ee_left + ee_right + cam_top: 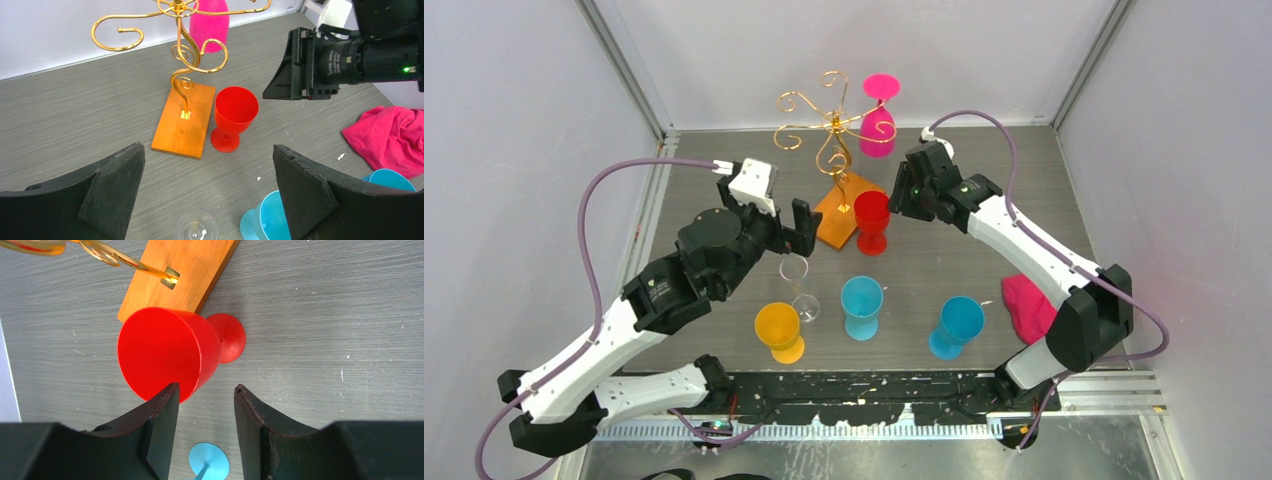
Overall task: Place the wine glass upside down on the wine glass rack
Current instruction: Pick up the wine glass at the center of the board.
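Surface (944, 270) bears upright red wine glass (872, 212) beside wine glass rack (839, 210); right pincer (206, 390) (narrow gap, empty) nearby, left pincer (207, 150) wide.

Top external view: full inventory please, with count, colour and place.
wine glass rack: 1, gold wire on orange-brown wooden base, back centre
pink wine glass: 1, pink, hanging upside down on the rack's right side
red wine glass: 1, red, upright just right of the rack base
clear wine glass: 1, transparent, nearer than the base
orange wine glass: 1, orange, near left
blue wine glasses: 2, blue, near centre and near right
cloth: 1, pink, right side
left gripper: 1, black, open, above the clear glass
right gripper: 1, black, open, by the red glass
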`<act>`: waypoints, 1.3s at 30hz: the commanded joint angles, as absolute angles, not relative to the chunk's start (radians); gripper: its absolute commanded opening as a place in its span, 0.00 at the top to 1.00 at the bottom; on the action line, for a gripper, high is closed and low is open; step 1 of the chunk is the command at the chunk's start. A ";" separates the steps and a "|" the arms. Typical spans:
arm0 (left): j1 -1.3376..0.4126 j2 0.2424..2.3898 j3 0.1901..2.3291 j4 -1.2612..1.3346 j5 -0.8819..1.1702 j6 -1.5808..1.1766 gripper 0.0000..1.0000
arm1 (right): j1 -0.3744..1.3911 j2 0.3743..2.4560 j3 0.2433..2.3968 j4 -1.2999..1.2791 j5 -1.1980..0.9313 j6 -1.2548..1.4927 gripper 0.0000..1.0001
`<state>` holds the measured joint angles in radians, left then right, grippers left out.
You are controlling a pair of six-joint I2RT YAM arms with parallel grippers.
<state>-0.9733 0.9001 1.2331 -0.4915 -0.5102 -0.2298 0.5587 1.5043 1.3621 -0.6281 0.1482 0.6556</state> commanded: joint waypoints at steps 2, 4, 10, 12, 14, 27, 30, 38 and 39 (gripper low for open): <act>-0.977 0.869 1.225 -0.483 -0.496 -0.239 0.00 | 0.570 1.532 1.370 -0.556 0.188 0.667 0.50; -0.977 0.863 1.221 -0.484 -0.494 -0.238 0.00 | 0.571 1.540 1.370 -0.550 0.195 0.669 0.50; -0.977 0.849 1.211 -0.484 -0.491 -0.239 0.00 | 0.573 1.575 1.376 -0.531 0.200 0.676 0.50; -0.977 0.846 1.208 -0.482 -0.489 -0.241 0.00 | 0.573 1.589 1.376 -0.524 0.198 0.680 0.50; -0.977 0.843 1.205 -0.482 -0.488 -0.241 0.00 | 0.574 1.601 1.375 -0.515 0.198 0.683 0.50; -0.976 0.844 1.195 -0.476 -0.486 -0.242 0.00 | 0.575 1.656 1.360 -0.479 0.208 0.709 0.56; -0.977 0.842 1.195 -0.476 -0.487 -0.242 0.00 | 0.575 1.666 1.356 -0.476 0.213 0.712 0.60; -0.977 0.836 1.193 -0.476 -0.486 -0.243 0.00 | 0.574 1.667 1.339 -0.475 0.222 0.719 0.72; -0.977 0.835 1.193 -0.476 -0.485 -0.244 0.00 | 0.574 1.664 1.335 -0.477 0.225 0.719 0.74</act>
<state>-0.9733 0.8547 1.1954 -0.4915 -0.4950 -0.2329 0.5686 1.6699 1.3457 -0.5022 0.1902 0.7097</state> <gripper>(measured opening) 0.996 0.287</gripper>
